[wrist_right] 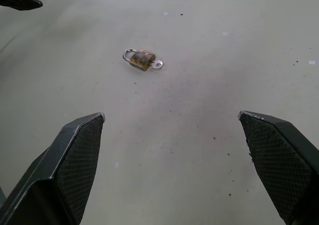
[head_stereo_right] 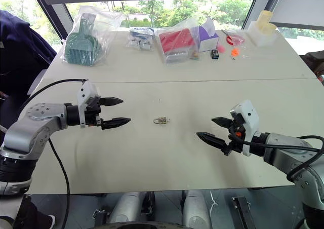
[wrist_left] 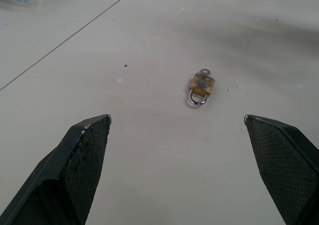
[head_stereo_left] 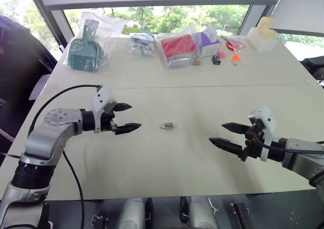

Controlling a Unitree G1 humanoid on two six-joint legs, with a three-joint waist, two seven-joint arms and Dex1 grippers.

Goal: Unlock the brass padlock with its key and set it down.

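Left gripper (head_stereo_left: 125,118) at centre-left of frame, jaws spread wide, holding nothing, tips pointing right toward padlock. Brass padlock (head_stereo_left: 167,125) lying flat on white table (head_stereo_left: 152,158) mid-frame, between both grippers, touching neither; shackle closed. Key (wrist_left: 204,72) seated in lock body, silver head sticking out opposite shackle. Right gripper (head_stereo_left: 227,135) at centre-right, jaws wide apart, empty, tips pointing left. Bagged goods along top edge: green brush (head_stereo_left: 83,50) upper left, red pack (head_stereo_left: 178,46) top centre.
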